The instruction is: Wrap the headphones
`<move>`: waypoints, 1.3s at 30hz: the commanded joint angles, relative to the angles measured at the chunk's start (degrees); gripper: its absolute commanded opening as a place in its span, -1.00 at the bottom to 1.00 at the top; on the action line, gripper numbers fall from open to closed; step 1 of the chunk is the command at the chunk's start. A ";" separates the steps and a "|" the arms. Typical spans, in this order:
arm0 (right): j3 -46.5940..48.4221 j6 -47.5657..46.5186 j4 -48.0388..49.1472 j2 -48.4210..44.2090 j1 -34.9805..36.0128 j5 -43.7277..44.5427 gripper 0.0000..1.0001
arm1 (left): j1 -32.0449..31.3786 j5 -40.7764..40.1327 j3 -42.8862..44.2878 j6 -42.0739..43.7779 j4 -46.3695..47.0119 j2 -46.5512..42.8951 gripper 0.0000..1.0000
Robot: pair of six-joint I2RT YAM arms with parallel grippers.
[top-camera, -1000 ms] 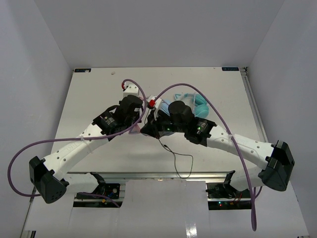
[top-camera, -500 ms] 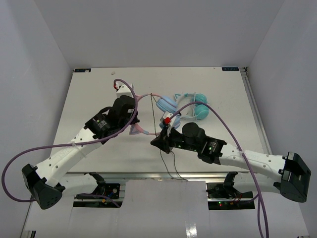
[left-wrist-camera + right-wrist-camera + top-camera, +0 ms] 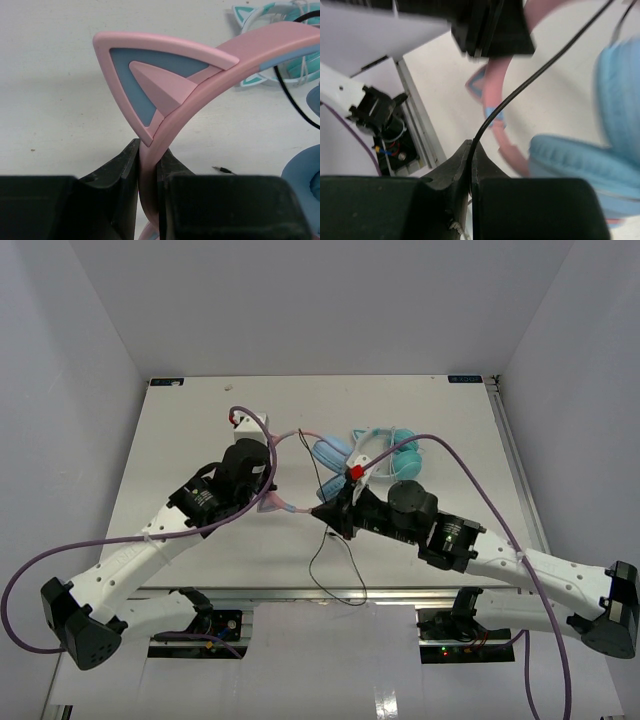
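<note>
Left jaws closed narrow on the pink headband of the headphones [image 3: 170, 95], pinching it just below one cat ear [image 3: 150, 85]; in the left wrist view that ear has a blue-grey face and its tip points up and left, while the band rises out of the jaws and curves off to the upper right; right jaws nearly shut, with the thin black cable [image 3: 520, 87] pinched between them and running taut from the tips up and to the right; just past those tips are the pink band and a light-blue ear cup [image 3: 580, 160], blurred but close

From above, the two sets of jaws sit near each other at the middle of the table [image 3: 190, 430], the left ones beside the pink ear, the right ones just to its right; the band arches from there toward the far side and reaches a light-blue cup [image 3: 333, 452], so its long axis lies roughly near to far; the cable climbs from the right jaws toward the top of the band, and a slack length of it trails to the table's near edge [image 3: 335, 575]

Just right of the cup lies a second pair with teal cups [image 3: 402, 455], partly hidden by the right wrist; whether the pairs touch is unclear; the left arm's purple hose [image 3: 262, 420] loops just beside the band
</note>
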 commanded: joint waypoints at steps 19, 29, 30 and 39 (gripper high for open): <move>26.23 -11.71 -14.24 1.39 -1.02 20.35 -0.85 | 0.20 5.62 -8.77 11.56 11.19 -7.26 -1.00; 27.23 -12.27 -15.98 3.98 -12.39 15.44 -0.85 | 0.00 14.07 -10.26 16.85 12.43 -8.85 -1.00; 27.11 -11.31 -15.98 4.04 -13.23 14.61 -0.85 | -0.06 14.20 -10.45 16.98 12.62 -8.97 -1.00; 28.99 -10.24 -18.28 4.09 -14.50 9.84 -0.85 | -0.07 10.00 -10.29 16.64 12.50 -6.59 -1.00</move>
